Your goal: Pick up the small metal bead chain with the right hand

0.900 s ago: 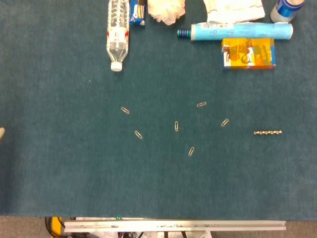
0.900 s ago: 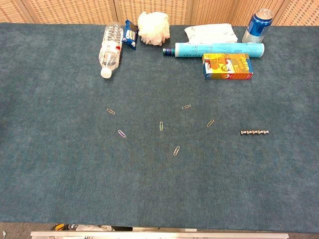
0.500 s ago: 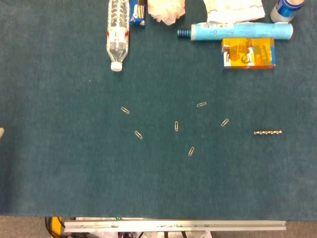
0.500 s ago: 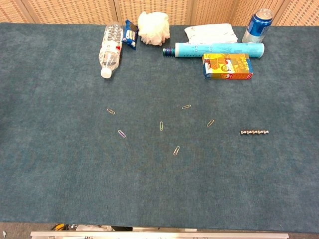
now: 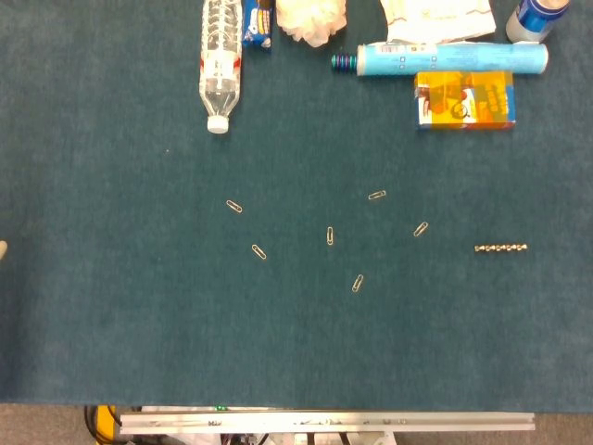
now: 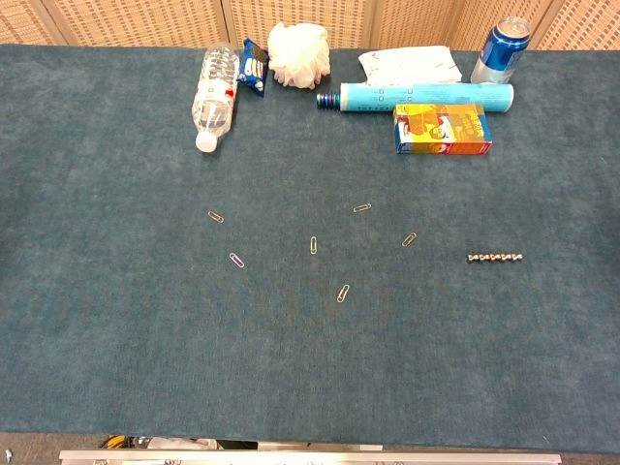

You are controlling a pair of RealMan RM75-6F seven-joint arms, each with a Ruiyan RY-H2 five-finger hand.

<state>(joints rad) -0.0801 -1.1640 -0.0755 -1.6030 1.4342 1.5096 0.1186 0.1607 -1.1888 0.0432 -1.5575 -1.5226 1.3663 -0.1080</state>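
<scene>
The small metal bead chain [image 5: 500, 247] lies straight and flat on the blue-green cloth at the right side of the table, also seen in the chest view as the bead chain [image 6: 495, 257]. Nothing touches it. My right hand shows in neither view. A pale sliver [image 5: 2, 248] at the far left edge of the head view may be a tip of my left hand; too little of it shows to tell how it is held.
Several paper clips [image 5: 330, 235] lie scattered mid-table, left of the chain. Along the far edge are a water bottle [image 5: 220, 61], a white pouf [image 6: 298, 53], a blue tube [image 5: 449, 60], an orange box [image 5: 464, 99], a can [image 6: 503, 48] and a white packet [image 6: 409, 64].
</scene>
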